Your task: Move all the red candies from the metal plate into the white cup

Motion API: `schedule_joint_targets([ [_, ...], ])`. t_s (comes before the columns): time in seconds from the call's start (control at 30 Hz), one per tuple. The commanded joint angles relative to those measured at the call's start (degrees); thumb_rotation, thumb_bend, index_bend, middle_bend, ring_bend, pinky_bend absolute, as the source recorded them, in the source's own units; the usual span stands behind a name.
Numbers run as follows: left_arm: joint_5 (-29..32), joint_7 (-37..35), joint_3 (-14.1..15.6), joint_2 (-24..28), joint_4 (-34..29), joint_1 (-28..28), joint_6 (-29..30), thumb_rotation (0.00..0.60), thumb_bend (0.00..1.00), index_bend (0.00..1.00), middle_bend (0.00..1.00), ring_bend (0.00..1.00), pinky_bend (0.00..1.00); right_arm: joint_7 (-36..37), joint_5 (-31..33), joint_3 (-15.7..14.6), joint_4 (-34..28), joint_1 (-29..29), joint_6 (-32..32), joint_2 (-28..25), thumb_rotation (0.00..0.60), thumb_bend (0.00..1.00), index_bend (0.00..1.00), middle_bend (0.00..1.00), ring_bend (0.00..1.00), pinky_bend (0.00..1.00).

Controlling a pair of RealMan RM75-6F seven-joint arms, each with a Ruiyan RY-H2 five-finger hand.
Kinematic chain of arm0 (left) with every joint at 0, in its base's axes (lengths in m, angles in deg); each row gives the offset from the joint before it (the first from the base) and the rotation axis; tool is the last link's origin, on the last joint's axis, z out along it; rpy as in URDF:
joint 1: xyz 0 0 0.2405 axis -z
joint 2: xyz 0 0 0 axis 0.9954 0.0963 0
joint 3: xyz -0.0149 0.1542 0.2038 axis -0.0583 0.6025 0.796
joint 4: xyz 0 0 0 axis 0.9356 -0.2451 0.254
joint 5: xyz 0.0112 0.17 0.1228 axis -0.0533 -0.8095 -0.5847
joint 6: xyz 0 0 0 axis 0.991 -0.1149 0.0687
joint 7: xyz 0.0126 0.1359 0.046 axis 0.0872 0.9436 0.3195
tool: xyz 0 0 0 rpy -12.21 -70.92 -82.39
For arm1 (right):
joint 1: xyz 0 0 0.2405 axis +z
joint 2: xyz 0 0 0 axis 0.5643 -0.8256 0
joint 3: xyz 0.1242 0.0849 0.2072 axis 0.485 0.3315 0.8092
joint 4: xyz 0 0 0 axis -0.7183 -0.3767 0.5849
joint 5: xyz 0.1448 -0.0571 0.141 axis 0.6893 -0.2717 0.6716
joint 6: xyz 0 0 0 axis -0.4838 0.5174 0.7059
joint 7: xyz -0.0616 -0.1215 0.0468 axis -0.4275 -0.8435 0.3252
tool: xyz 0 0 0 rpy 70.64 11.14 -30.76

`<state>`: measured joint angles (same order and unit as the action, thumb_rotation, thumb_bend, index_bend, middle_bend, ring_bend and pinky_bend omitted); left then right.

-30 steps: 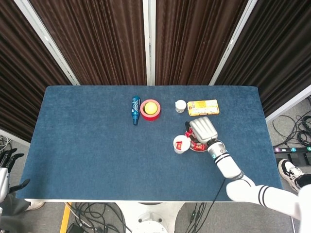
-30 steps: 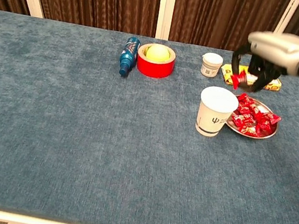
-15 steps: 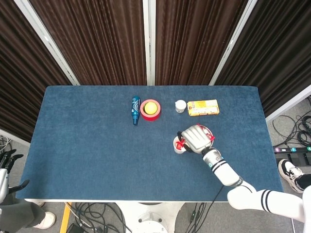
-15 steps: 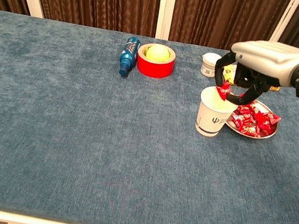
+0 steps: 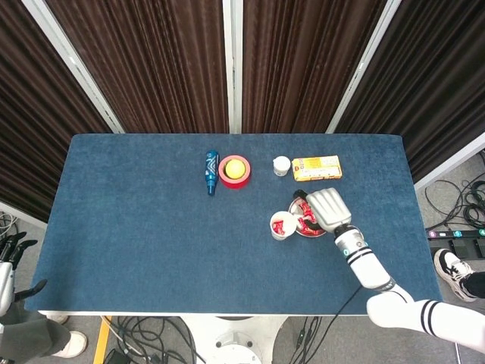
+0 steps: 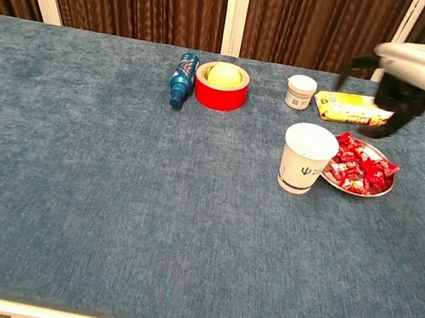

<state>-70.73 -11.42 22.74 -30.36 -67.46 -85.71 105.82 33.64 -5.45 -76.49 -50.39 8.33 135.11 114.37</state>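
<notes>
Right hand (image 6: pixel 415 73) hovers above the metal plate (image 6: pixel 374 191), fingers spread, nothing held; red candies (image 6: pixel 357 168) piled on the plate, touching the white cup (image 6: pixel 305 158); head view alone shows candy inside the cup; left hand (image 5: pixel 9 259) off the table's left edge, fingers apart.

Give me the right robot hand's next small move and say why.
Probably lower the right robot hand onto the metal plate and pinch another red candy. The hand hovers empty over the plate, several candies remain there, and the white cup stands beside it.
</notes>
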Motion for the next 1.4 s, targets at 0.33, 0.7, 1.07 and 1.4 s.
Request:
schedule_joint_targets([
  [0.33,-0.3,1.0,0.1,0.4,-1.1,0.0,0.2,0.6,0.0,0.3,0.24,0.14,0.18,-0.3,1.3,-4.7,9.5,-0.5,-6.8,5.5,0.6,0.16,0.45,0.99,0.99,1.0],
  [0.7,0.0,1.3,0.2,0.3,-1.1,0.1,-0.2,0.6,0.0,0.3,0.24,0.14,0.18,-0.7,2.7,-4.4,14.9,0.0,-9.0,8.6,0.6,0.22,0.46,0.99,0.99,1.0],
  [1.07,0.4,0.9,0.3,0.2,-0.6,-0.3,-0.2,0.6,0.0,0.3,0.24,0.14,0.18,-1.7,4.3,-4.0,18.6,1.1,-11.4,11.5,0.6,0.27,0.5,0.99,0.99,1.0],
  [1.4,0.4,0.4,0.3,0.1,-0.2,-0.6,0.2,0.6,0.0,0.3,0.24,0.14,0.18,-0.3,1.6,-1.4,13.4,-0.1,-5.4,7.7,0.6,0.33,0.6,1.0,0.99,1.0],
])
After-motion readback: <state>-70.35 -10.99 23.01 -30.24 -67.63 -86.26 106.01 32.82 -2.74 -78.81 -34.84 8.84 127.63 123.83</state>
